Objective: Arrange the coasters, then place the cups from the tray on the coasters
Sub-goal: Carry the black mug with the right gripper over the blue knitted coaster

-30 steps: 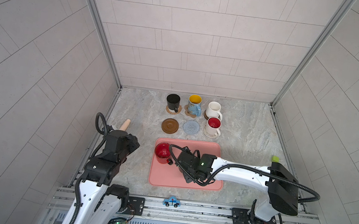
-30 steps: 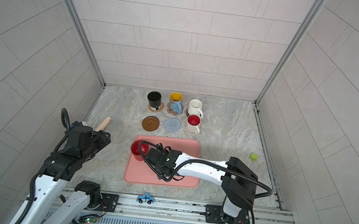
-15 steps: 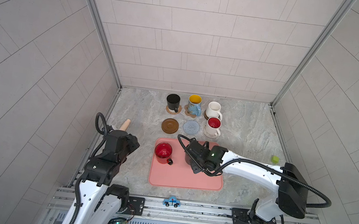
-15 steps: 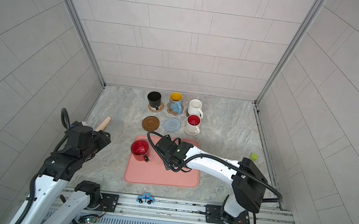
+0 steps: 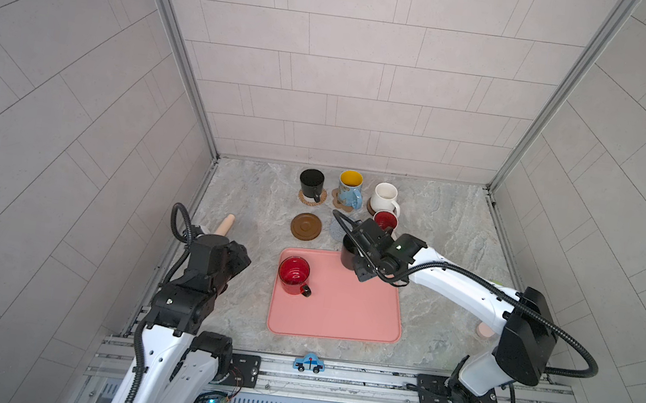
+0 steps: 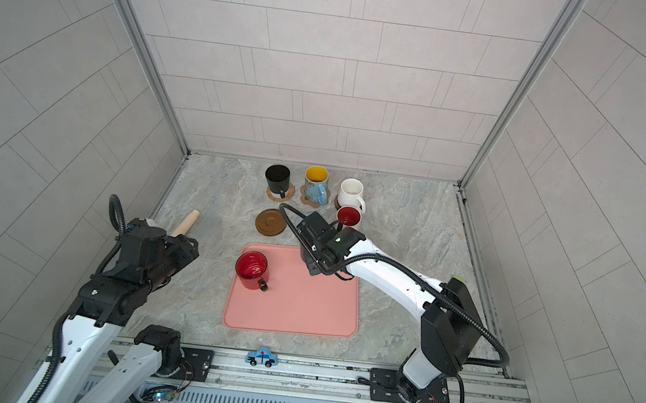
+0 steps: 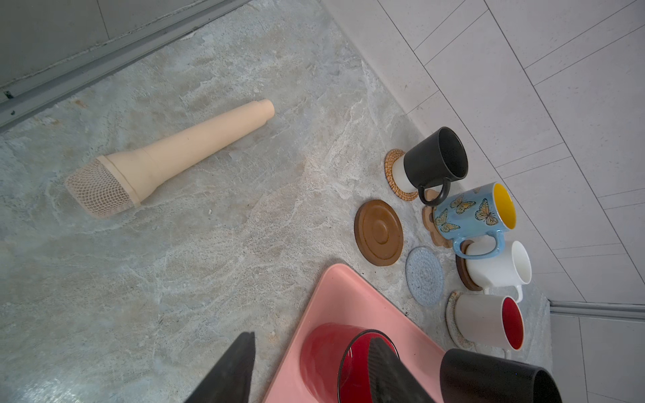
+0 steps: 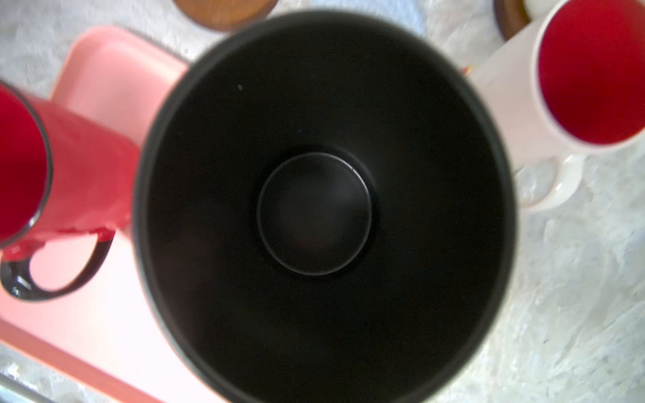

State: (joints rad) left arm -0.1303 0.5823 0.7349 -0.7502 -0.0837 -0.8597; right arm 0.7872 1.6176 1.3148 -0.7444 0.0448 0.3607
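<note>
Marble worktop, tiled booth. Right gripper clamps the black cup; carrying it to the blue coaster, I risk clipping the red-lined cup. Left gripper half-open, empty.

I cannot see the right gripper's fingers in any view. Its own body covers them from above. The black mug fills the right wrist view, blurred, its rim cut by the frame's edge. In a top view the grey-blue coaster is mostly hidden behind that gripper. The left gripper's fingers run off the frame, and one covers part of the red mug.
</note>
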